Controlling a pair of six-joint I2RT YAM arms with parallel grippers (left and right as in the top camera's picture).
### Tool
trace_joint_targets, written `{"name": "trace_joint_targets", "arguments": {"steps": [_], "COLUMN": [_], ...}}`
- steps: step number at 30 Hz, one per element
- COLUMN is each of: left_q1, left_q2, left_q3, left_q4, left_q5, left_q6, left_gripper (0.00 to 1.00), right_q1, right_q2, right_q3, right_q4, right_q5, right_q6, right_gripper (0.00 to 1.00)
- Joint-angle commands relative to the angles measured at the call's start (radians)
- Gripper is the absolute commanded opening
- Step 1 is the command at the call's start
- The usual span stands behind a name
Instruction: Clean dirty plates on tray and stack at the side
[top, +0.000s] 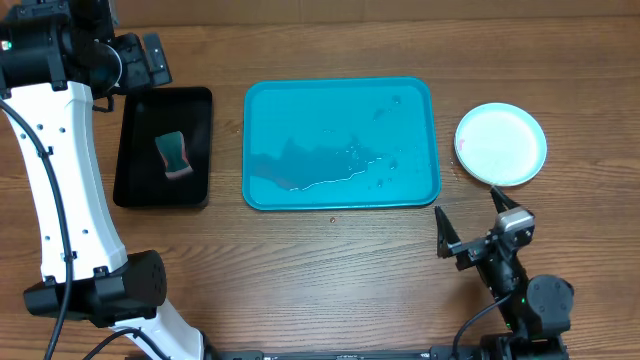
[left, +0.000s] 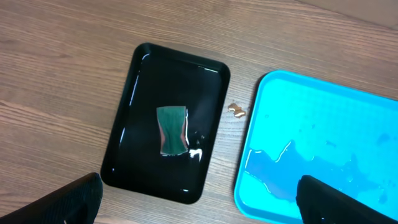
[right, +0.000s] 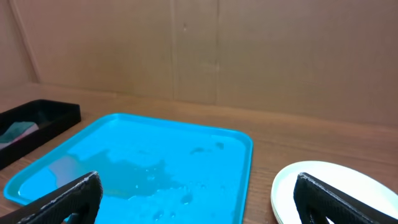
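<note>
The plates (top: 501, 144) sit in a stack on the tabletop (top: 330, 270) just to the right of the tray (top: 300, 120), apart from its rim. From overhead only the top one shows, pale with a light rim. In the right wrist view the stack (right: 329, 193) shows more than one edge at its left side, though the count cannot be told.

The right claw (top: 470, 215) hovers over bare wood just in front of the stack, its two fingers spread wide with nothing between them. Its own camera shows the same wide gap (right: 196, 180), looking across the tray (right: 155, 143) toward a brown wall.

The left claw (top: 150, 60) is at the far left corner, above the back edge of the black tray (top: 140, 150), its jaws also wide apart and empty (left: 199, 183).

The turquoise tray carries no plates. A thin pool of water (top: 300, 165) lies along its near half, with scattered drops toward the far right corner.

A green sponge (top: 174, 155) with a reddish underside lies near the middle of the wet black tray (left: 186, 68). A small brown crumb (left: 236, 111) rests on the wood between the two trays.
</note>
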Motion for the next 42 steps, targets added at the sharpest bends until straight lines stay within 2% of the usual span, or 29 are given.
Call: {"name": "trace_joint_targets", "arguments": {"steps": [1, 5, 9, 16, 42], "left_q1": [0.000, 0.000, 0.000, 0.000, 0.000], "left_q2": [0.006, 0.006, 0.006, 0.006, 0.007], "left_q3": [-0.001, -0.001, -0.001, -0.001, -0.002], "left_q4": [0.002, 0.002, 0.002, 0.002, 0.001], "left_q5": [0.004, 0.004, 0.004, 0.003, 0.003], "left_q6": [-0.006, -0.006, -0.006, -0.006, -0.006], "left_gripper": [0.99, 1.00, 1.00, 1.00, 1.00], "right_q1": [0.010, 0.010, 0.011, 0.011, 0.011], "right_q2": [-0.054, -0.105, -0.150, -0.151, -0.150], "right_q3": [-0.051, -0.109, -0.107, -0.107, -0.107], "right_q4": [0.032, 0.041, -0.021, -0.023, -0.023], "right_q5": [0.026, 0.031, 0.048, 0.048, 0.048], "right_q6": [-0.016, -0.016, -0.019, 0.031, 0.030], "right_gripper": [1.00, 1.00, 1.00, 1.00, 1.00]}}
